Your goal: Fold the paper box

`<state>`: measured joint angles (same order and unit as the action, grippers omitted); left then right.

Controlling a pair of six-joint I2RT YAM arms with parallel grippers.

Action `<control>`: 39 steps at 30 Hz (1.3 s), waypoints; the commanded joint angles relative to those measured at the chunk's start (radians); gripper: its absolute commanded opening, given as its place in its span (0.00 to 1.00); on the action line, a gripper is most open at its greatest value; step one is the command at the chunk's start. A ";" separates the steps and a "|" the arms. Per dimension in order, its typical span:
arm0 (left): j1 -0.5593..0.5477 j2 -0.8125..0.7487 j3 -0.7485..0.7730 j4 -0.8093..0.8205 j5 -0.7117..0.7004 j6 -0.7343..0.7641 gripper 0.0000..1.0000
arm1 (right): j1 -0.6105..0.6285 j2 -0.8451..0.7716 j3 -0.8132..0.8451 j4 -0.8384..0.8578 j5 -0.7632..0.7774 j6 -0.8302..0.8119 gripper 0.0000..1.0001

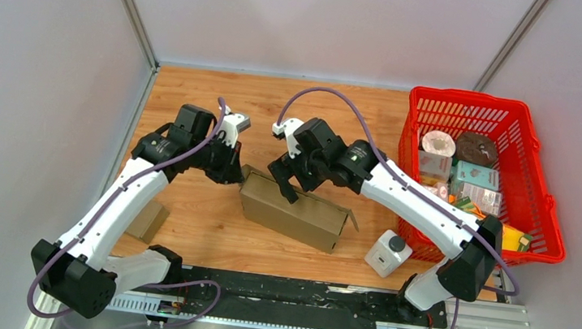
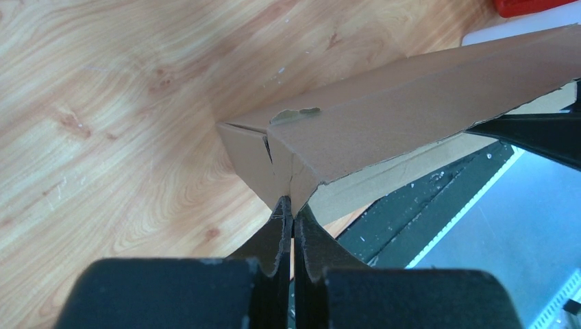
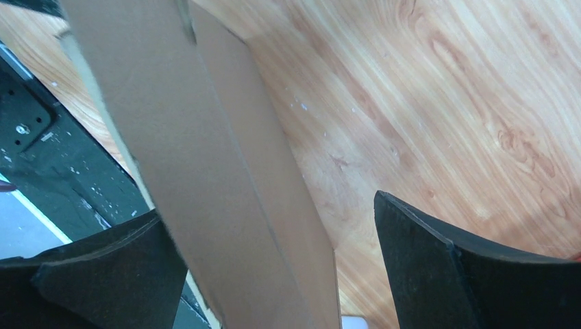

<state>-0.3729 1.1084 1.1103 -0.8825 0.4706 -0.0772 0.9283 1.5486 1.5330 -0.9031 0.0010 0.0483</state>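
Top external: the paper box lies mid-table, between the two arms. Its long axis runs diagonally from the far left down to the near right.

- Left gripper sits at the box's far-left end. In the left wrist view its fingers are pressed together on the corner of that end. It looks like a pinch on the end flap's edge, but I can't tell how much board is between the pads.
- Right gripper is over the top panel, just right of the left gripper. In the right wrist view its fingers are spread wide across the long edge, one finger hard up against the board and the other over bare table. It holds nothing.
- The near-right end is open, with a flap sticking out. Neither gripper is there. The right arm is nearer, so you'd slide it along the axis to reach that end.

Room to move:
- White bottle stands just beside the open end.
- Red basket is close behind the bottle, so it's tight on that side.
- Black rail runs along the near edge.
- Bare table lies far and left of the box, so that's your free space if you need to swing it.
- A small cardboard piece lies by the left arm, well apart from the box.
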 commanded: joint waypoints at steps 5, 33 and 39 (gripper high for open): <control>-0.004 0.021 0.059 -0.042 0.043 -0.070 0.00 | 0.014 0.010 -0.051 0.052 0.051 0.001 1.00; -0.004 -0.013 -0.036 -0.035 0.048 -0.119 0.00 | 0.012 0.030 -0.017 0.033 0.109 0.012 1.00; -0.004 -0.019 -0.030 -0.044 0.039 -0.119 0.00 | 0.014 -0.045 0.052 -0.121 0.216 0.159 1.00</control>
<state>-0.3710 1.0889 1.0981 -0.9009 0.4786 -0.1791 0.9405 1.5692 1.5181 -0.9028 0.1001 0.0982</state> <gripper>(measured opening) 0.007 1.000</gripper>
